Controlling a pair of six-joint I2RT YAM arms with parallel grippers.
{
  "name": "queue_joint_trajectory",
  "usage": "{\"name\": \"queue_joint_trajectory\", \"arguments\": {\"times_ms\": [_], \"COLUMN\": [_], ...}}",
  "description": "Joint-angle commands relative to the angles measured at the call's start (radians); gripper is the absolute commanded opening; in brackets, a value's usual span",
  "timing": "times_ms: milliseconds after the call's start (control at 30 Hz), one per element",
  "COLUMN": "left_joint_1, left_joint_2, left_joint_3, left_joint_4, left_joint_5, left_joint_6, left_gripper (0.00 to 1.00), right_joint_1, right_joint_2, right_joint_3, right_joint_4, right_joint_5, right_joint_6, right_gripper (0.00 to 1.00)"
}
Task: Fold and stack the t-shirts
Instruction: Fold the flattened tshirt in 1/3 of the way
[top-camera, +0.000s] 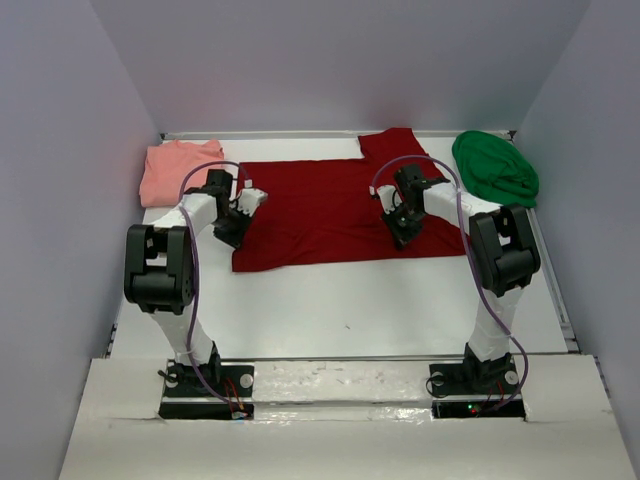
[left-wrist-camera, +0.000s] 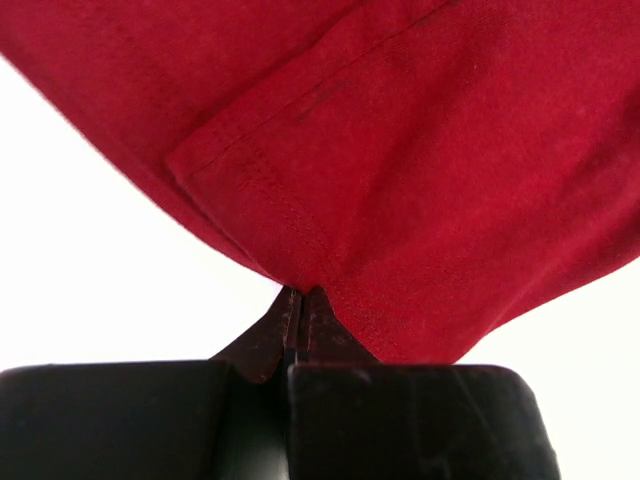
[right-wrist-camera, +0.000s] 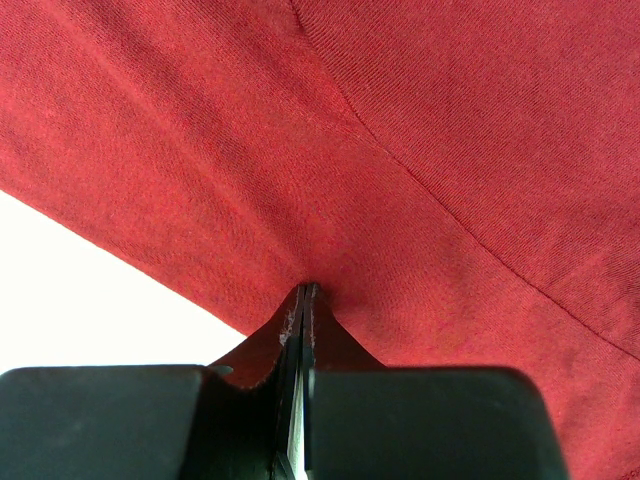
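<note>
Left gripper and right gripper each pinch tight the near edge of the dark red t-shirt, which looks limp and light.

You see white table across scene; pale grey walls at far, left, right; white board along near edge.

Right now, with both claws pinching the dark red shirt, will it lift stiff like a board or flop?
Probably flop: the dark red shirt puckers where the left gripper and right gripper pinch it. Spread wide, it would likely sag between them. The thin cloth looks light.
</note>
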Motion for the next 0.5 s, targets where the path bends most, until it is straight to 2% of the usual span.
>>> {"name": "queue_joint_trajectory", "arguments": {"times_ms": [0, 467], "left_joint_1": [-0.005, -0.004], "left_joint_2": [-0.077, -0.094], "left_joint_3": [0.045, 0.066], "left_joint_4": [-0.06, -0.089], "left_joint_5": [-0.057, -0.128], "left_joint_6": [0.033, 0.067], "left_gripper": [0.0, 0.0], "right_joint_1": [-0.01, -0.01], "right_joint_2": [0.095, 0.096], "right_joint_3": [-0.038, -0.037], "right_joint_4": [0.045, 0.04], "right_joint_5": [0.043, 0.044], "right_joint_6": [-0.019, -0.021], "right_gripper": [0.0, 0.0]}}
